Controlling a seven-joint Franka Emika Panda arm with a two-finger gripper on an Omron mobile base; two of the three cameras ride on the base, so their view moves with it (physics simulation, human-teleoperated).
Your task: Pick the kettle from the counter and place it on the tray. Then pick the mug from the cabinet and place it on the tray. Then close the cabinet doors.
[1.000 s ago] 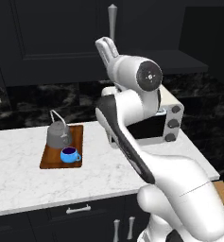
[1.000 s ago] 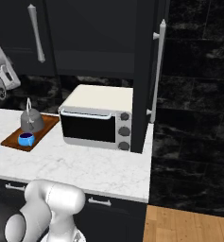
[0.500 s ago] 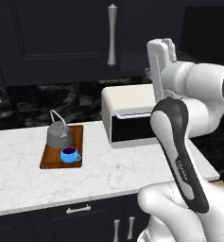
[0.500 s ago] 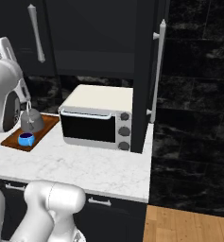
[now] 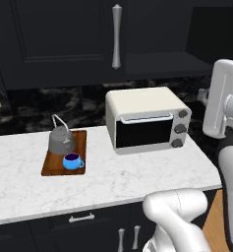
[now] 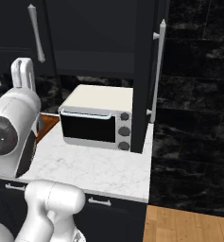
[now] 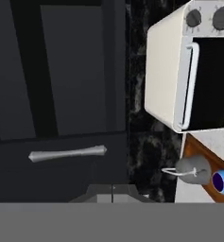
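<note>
While the arm is standing raised at the right edge of the left base view, the kettle [image 5: 61, 141] is sitting on the far part of the tray [image 5: 52, 166], upright, with its wire handle rising toward the back. The mug [image 5: 72, 161] is resting on the tray too, just in front of the kettle and close beside it; I cannot tell whether the two are touching. The tray is lying flat on the table [image 5: 137, 172], to the left of the toaster oven [image 5: 147, 119] and apart from it.

Above the table, the left cabinet door [image 5: 54, 44] is lying flush and closed, its silver handle [image 5: 117, 35] vertical. The right cabinet door [image 6: 144, 71] is standing open, seen edge-on in the right base view, its long handle [image 6: 157, 71] facing right, beside the toaster oven.

From the hand view, rolled sideways, the closed door's handle is appearing horizontal, with the toaster oven, kettle and mug at the right. The tool's fingertips are not showing clearly there, so I cannot tell how far the tool is open, nor whether it is holding anything.
</note>
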